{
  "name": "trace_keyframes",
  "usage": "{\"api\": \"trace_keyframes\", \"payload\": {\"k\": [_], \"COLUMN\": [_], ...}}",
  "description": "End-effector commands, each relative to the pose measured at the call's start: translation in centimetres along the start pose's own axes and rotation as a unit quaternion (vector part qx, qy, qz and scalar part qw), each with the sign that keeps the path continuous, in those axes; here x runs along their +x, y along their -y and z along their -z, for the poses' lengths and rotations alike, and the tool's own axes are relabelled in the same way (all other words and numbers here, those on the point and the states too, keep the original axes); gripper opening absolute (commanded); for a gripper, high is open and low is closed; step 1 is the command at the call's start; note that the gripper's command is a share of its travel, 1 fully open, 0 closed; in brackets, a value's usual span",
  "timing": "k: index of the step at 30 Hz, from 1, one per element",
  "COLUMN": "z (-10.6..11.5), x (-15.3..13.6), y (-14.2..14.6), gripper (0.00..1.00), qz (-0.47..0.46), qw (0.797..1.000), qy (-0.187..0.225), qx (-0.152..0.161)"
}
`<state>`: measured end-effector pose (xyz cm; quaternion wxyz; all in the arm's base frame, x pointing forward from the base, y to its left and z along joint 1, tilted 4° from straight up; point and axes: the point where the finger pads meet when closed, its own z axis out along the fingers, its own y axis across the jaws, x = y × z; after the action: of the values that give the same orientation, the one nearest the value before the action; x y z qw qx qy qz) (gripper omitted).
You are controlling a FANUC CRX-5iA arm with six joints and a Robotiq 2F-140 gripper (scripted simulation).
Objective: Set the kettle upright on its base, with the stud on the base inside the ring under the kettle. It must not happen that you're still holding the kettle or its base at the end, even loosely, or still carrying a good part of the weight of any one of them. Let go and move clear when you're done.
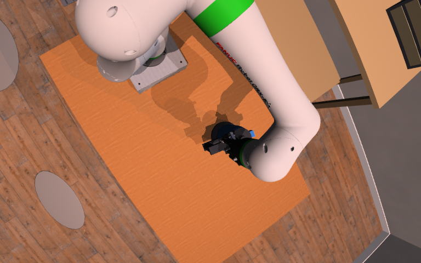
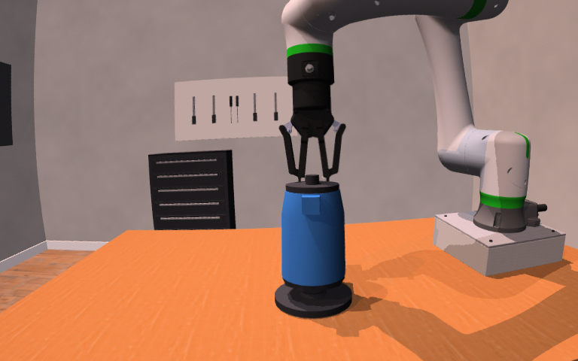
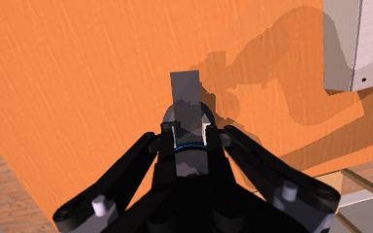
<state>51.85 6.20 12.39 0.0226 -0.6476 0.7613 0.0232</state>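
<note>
The blue kettle (image 2: 312, 238) with a black lid stands upright on the round black base (image 2: 313, 300) in the middle of the orange table. Its underside sits off the centre of the base, toward the exterior camera; the stud and ring are hidden. My gripper (image 2: 312, 174) points straight down over the lid and is shut on the kettle's grey handle (image 3: 186, 99), seen between the fingertips in the wrist view. From above, the gripper (image 1: 221, 144) covers most of the kettle (image 1: 229, 131).
The arm's grey mounting block (image 2: 496, 242) stands at the table's back right and also shows in the overhead view (image 1: 158, 68). A black drawer cabinet (image 2: 191, 189) stands behind the table. The table's near edge lies by the gripper's right side (image 1: 279, 130).
</note>
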Motion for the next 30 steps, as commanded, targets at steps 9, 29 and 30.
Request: {"api": "trace_keyframes", "payload": {"k": [9, 29, 30], "z": [0.0, -0.9, -1.1], "x": [0.0, 0.0, 0.0], "y": [0.0, 0.0, 0.0], "gripper": [0.00, 0.00, 0.00], "qz": [0.000, 0.000, 0.000], "qw": [1.000, 1.000, 1.000], "qy": [0.000, 0.000, 0.000], "qx": [0.000, 0.000, 0.000]}}
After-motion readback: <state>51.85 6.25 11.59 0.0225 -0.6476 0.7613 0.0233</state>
